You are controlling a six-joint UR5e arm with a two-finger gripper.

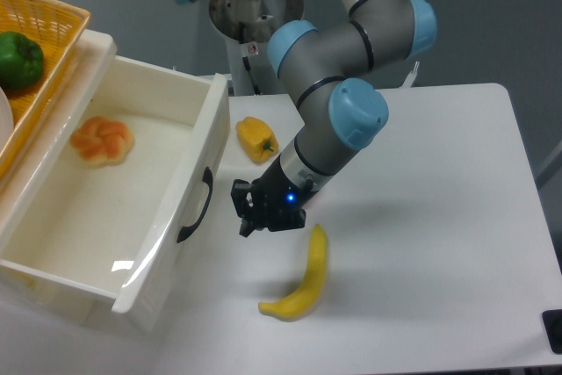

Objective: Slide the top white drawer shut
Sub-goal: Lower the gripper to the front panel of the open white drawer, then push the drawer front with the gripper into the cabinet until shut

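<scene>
The top white drawer [105, 208] stands pulled far out from the cabinet at the table's left edge, its front panel angled toward the middle of the table and its curved black handle [197, 206] facing the arm. Inside it lies an orange, bun-like item [102, 140] near the back wall, so nothing sticks up that would block a push inward.

The gripper [248, 211] hangs well above the table, just beside the drawer front and apart from it, tilted toward the handle. It carries nothing; its black fingers are bunched together from this angle and I cannot tell how wide they stand. The pose reads to me as lining up to press on the front panel.

A banana [303, 278] lies on the table near its front edge, below the wrist. A yellow pepper [256, 139] sits close to the drawer's far corner. An orange woven basket [39, 68] with a green pepper [19, 59] rests on the cabinet top.

I can read no writing or brand anywhere; a small blue light glows on the wrist.
</scene>
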